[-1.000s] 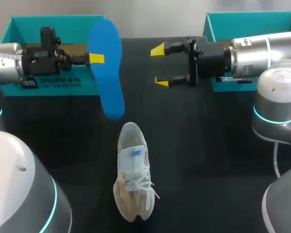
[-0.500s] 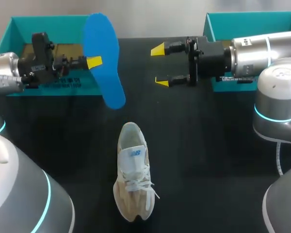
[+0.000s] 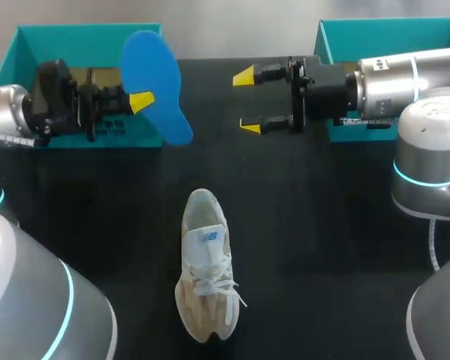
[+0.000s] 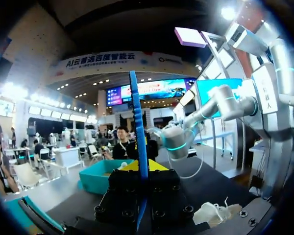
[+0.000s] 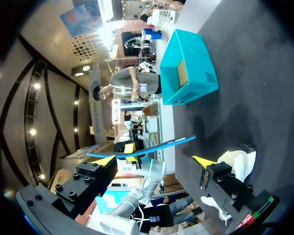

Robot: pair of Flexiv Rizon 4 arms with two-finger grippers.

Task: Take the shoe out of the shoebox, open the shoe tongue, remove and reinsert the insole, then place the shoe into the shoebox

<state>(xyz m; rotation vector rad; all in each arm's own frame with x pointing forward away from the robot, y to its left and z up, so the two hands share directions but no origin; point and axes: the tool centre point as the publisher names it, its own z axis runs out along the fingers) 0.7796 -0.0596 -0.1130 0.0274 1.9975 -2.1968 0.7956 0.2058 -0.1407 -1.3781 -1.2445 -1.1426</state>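
Observation:
A pale beige sneaker (image 3: 205,262) lies on the black table, toe toward the near edge. Its blue insole (image 3: 154,82) hangs in the air in front of the left teal shoebox (image 3: 30,34), with my left gripper (image 3: 139,103) shut on its edge. The left wrist view shows the insole (image 4: 137,117) edge-on between that gripper's yellow tips (image 4: 139,166), with the sneaker (image 4: 213,213) low beside it. My right gripper (image 3: 246,101) hovers open at the far middle, facing the insole with nothing in it. From the right wrist, the insole (image 5: 152,146) lies ahead of the open gripper (image 5: 154,161).
A second teal box (image 3: 337,30) stands at the far right behind my right arm. It shows beyond the gripper in the left wrist view as the teal box (image 4: 100,178). Black tabletop (image 3: 322,247) surrounds the sneaker.
My left arm has drawn back to the left with the insole, which has swung up and turned so its lower end sits higher. The right arm and sneaker have not moved.

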